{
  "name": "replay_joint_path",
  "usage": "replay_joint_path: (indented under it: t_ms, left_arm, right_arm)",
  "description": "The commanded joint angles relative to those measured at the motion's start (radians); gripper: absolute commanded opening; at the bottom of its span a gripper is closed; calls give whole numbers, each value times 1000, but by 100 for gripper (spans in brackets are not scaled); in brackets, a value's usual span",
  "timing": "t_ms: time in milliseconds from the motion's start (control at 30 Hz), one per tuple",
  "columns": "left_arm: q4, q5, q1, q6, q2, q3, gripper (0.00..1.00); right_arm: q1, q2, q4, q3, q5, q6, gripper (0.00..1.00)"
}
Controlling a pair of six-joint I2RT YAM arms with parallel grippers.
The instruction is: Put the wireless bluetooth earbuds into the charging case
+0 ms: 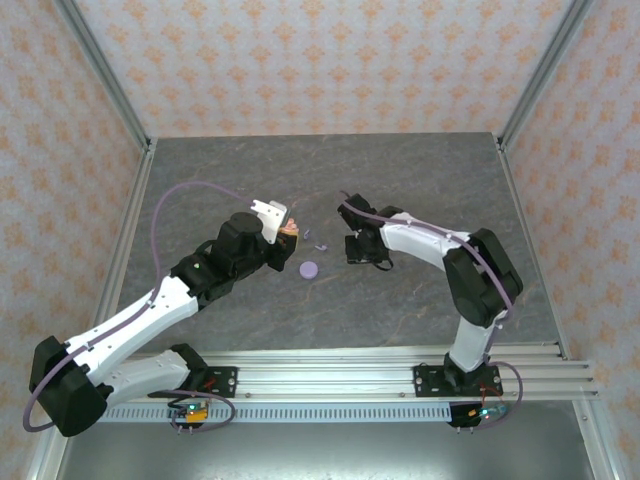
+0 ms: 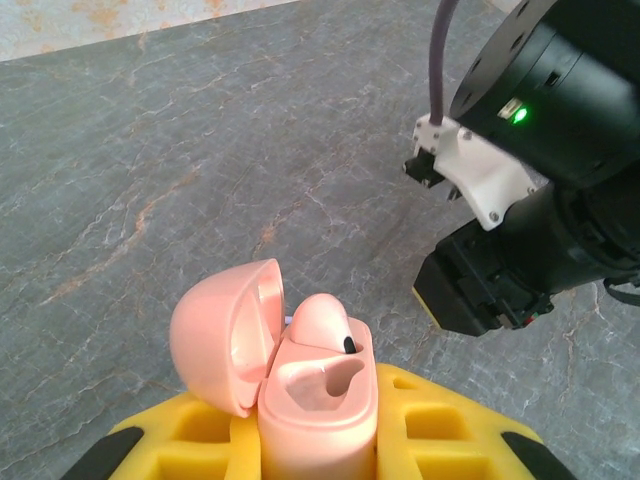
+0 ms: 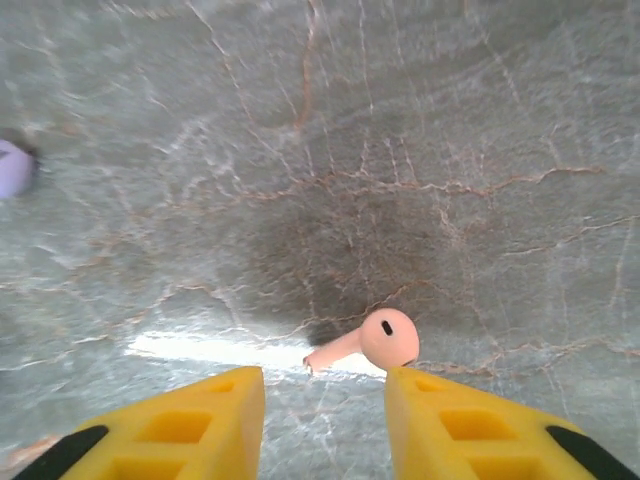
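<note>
My left gripper is shut on the pink charging case, held upright with its lid swung open to the left. One pale pink earbud sits in the far slot; the near slot is empty. From above, the case hangs left of centre. My right gripper stands open low over the table, and a second pink earbud lies on its side just past the tips, close to the right finger. Two tiny lilac earbuds lie between the grippers.
A lilac round disc lies on the grey marble table near the lilac earbuds, and a lilac piece shows at the right wrist view's left edge. The right arm's gripper hovers close to the case's right. Metal posts frame the table.
</note>
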Motion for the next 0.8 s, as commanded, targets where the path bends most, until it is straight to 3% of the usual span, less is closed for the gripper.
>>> replay_joint_path:
  t_ms: [0, 200, 400, 633, 767]
  left_arm:
    - [23, 17, 11, -8, 7, 33, 15]
    - [24, 23, 11, -11, 18, 37, 15]
    - [25, 23, 11, -10, 25, 39, 15]
    - [26, 24, 11, -12, 32, 39, 14]
    - [28, 28, 11, -12, 38, 42, 14]
  right_arm:
    - [-1, -44, -49, 50, -4, -25, 41]
    - [-22, -31, -106, 94, 16, -22, 42]
    - [-31, -9, -127, 89, 15, -32, 36]
    - [-44, 7, -145, 77, -72, -75, 18]
    - [-44, 23, -157, 66, -99, -98, 13]
